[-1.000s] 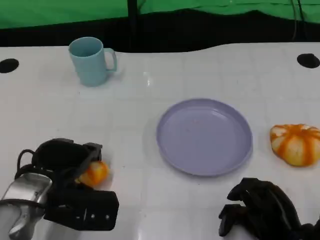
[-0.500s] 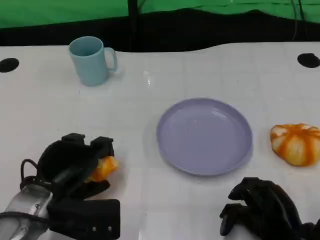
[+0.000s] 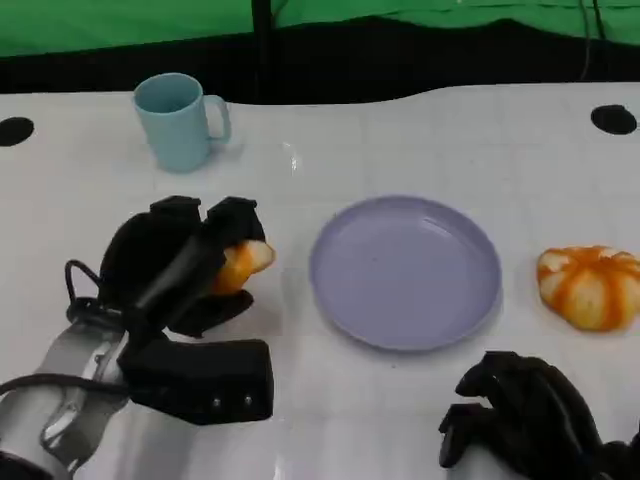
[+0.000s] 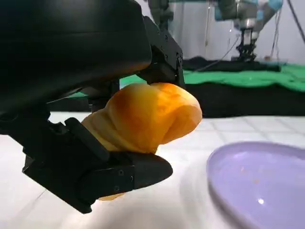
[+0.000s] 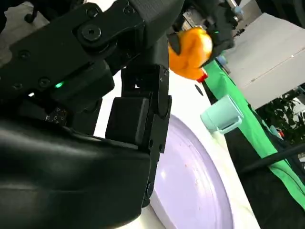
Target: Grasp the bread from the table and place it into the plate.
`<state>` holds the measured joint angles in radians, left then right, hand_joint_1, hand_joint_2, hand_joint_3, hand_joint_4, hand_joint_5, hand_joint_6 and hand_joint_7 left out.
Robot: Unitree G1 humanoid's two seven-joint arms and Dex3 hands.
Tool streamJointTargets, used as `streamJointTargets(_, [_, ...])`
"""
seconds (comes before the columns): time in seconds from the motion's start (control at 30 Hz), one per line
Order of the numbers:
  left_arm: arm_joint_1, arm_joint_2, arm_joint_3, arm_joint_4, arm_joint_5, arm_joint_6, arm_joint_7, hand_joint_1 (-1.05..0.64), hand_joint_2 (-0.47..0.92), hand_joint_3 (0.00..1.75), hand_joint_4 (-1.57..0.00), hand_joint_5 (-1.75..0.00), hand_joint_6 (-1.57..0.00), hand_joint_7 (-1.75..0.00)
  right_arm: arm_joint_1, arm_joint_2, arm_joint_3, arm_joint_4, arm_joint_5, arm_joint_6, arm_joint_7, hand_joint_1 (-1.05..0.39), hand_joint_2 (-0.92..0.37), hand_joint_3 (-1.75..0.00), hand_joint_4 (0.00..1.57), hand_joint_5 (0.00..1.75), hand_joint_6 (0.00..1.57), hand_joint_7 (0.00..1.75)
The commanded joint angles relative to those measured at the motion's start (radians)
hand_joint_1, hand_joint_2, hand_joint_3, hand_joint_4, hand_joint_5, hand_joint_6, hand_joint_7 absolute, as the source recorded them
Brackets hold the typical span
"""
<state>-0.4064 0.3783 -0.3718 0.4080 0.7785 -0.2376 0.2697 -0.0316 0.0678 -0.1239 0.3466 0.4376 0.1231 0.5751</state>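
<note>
On the head view I see my left hand (image 3: pixel 185 265) gripping the bread (image 3: pixel 240 264), its black fingers wrapped over it, just left of the lilac plate (image 3: pixel 405 272) and clear of its rim. My right hand (image 3: pixel 520 415) sits low near the table's (image 3: pixel 400 140) front edge, fingers curled in and holding nothing. A pale blue mug (image 3: pixel 178 120) stands at the far left, and an orange-and-white pumpkin-shaped bun (image 3: pixel 590 286) lies right of the plate.

On the left wrist view, the bread (image 4: pixel 143 117) is clamped between the fingers (image 4: pixel 119 174) above the white table, the plate's (image 4: pixel 262 181) rim nearby.

On the right wrist view, my right hand (image 5: pixel 138 114) shows its dark curled fingers near the plate (image 5: pixel 190 176); beyond it I see the held bread (image 5: pixel 190 52) and the mug (image 5: pixel 221 114).
</note>
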Motion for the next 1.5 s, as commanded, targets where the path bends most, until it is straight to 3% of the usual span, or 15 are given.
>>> streamJointTargets(0.03, [-0.107, -0.06, -0.021, 0.087, -0.019, -0.048, 0.018, -0.29, 0.65, 0.72, -0.8, -1.75, -0.69, -1.5, -0.006, -0.012, -0.005, 0.016, 0.0, -0.021, 0.009, -1.04, -0.73, 0.0, 1.55, 0.79, 1.57, 0.38])
streamJointTargets(0.3, [-0.219, -0.16, -0.066, 0.212, -0.021, -0.076, 0.006, -0.28, 0.59, 0.83, -0.84, -1.75, -0.69, -1.6, -0.007, -0.011, -0.006, 0.018, 0.001, -0.018, 0.009, -1.05, -0.72, 0.0, 1.56, 0.79, 1.57, 0.38])
streamJointTargets(0.67, [-0.372, -0.3, -0.136, 0.431, -0.012, -0.084, 0.029, -0.32, 0.53, 0.95, -0.87, -1.75, -0.78, -1.35, 0.002, -0.011, -0.004, 0.007, 0.006, -0.01, 0.011, -1.04, -0.72, 0.0, 1.57, 0.77, 1.57, 0.38])
streamJointTargets(0.77, [-0.419, -0.346, -0.147, 0.521, -0.015, -0.088, 0.044, -0.32, 0.51, 1.04, -0.91, -1.75, -0.72, -1.64, 0.004, -0.012, -0.002, 0.006, 0.001, -0.014, 0.01, -1.04, -0.73, 0.0, 1.57, 0.77, 1.57, 0.38])
streamJointTargets(0.87, [-0.464, -0.385, -0.17, 0.596, -0.002, -0.061, 0.04, -0.33, 0.51, 1.06, -0.9, -1.75, -0.72, -1.58, 0.009, -0.012, 0.001, -0.005, -0.003, -0.01, 0.0, -1.04, -0.73, -0.01, 1.57, 0.78, 1.57, 0.39])
streamJointTargets(0.97, [-0.488, -0.404, -0.185, 0.639, 0.001, -0.052, 0.051, -0.33, 0.55, 1.03, -0.87, -1.75, -0.81, -1.18, 0.014, -0.01, 0.003, -0.01, -0.002, -0.01, 0.001, -1.04, -0.74, -0.01, 1.57, 0.78, 1.57, 0.39])
streamJointTargets(1.03, [-0.498, -0.412, -0.195, 0.66, 0.003, -0.055, 0.059, -0.33, 0.56, 1.03, -0.86, -1.75, -0.82, -1.12, 0.015, -0.009, 0.004, -0.012, -0.002, -0.008, 0.0, -1.03, -0.74, -0.01, 1.57, 0.78, 1.57, 0.39])
streamJointTargets(1.07, [-0.503, -0.417, -0.201, 0.67, 0.006, -0.057, 0.064, -0.31, 0.55, 1.05, -0.89, -1.75, -0.76, -1.4, 0.015, -0.008, 0.004, -0.013, -0.002, -0.008, -0.001, -1.03, -0.73, -0.01, 1.57, 0.78, 1.57, 0.39])
streamJointTargets(1.13, [-0.515, -0.423, -0.212, 0.686, 0.005, -0.054, 0.043, -0.3, 0.54, 1.07, -0.9, -1.75, -0.72, -1.56, 0.016, -0.008, 0.005, -0.014, 0.001, -0.005, 0.002, -1.03, -0.73, -0.01, 1.57, 0.78, 1.57, 0.38])
streamJointTargets(1.17, [-0.528, -0.423, -0.226, 0.692, 0.012, -0.039, 0.001, -0.31, 0.59, 1.03, -0.85, -1.68, -0.72, -1.36, 0.017, -0.009, 0.005, -0.014, 0.002, -0.005, 0.005, -1.03, -0.73, 0.0, 1.57, 0.78, 1.57, 0.38])
streamJointTargets(1.2, [-0.537, -0.423, -0.237, 0.697, 0.016, -0.027, -0.029, -0.36, 0.76, 0.73, -0.74, -1.45, -0.72, -0.91, 0.017, -0.009, 0.006, -0.014, 0.003, -0.006, 0.007, -1.03, -0.73, 0.0, 1.57, 0.78, 1.57, 0.37])
streamJointTargets(1.3, [-0.547, -0.42, -0.251, 0.7, 0.014, -0.025, -0.059, -0.43, 0.9, 0.36, -0.62, -1.17, -0.66, -0.38, 0.017, -0.009, 0.007, -0.014, 0.001, -0.007, 0.007, -1.03, -0.73, 0.0, 1.57, 0.78, 1.57, 0.37])
streamJointTargets(1.33, [-0.552, -0.419, -0.258, 0.699, 0.015, -0.019, -0.079, -0.44, 0.91, 0.33, -0.6, -1.15, -0.64, -0.32, 0.016, -0.009, 0.007, -0.01, -0.001, -0.014, 0.009, -1.03, -0.73, 0.0, 1.57, 0.78, 1.57, 0.38])
streamJointTargets(1.4, [-0.56, -0.414, -0.27, 0.692, 0.017, -0.007, -0.121, -0.64, 0.92, 0.3, -0.33, -0.74, -0.4, -0.11, 0.013, -0.008, 0.005, 0.0, 0.002, -0.025, 0.02, -1.02, -0.74, -0.01, 1.57, 0.78, 1.57, 0.38])
streamJointTargets(1.5, [-0.565, -0.405, -0.285, 0.674, 0.025, 0.009, -0.165, -0.81, 0.92, 0.31, -0.16, -0.52, -0.22, -0.02, 0.01, -0.008, 0.002, 0.007, 0.006, -0.029, 0.029, -1.02, -0.74, -0.01, 1.56, 0.78, 1.57, 0.37])
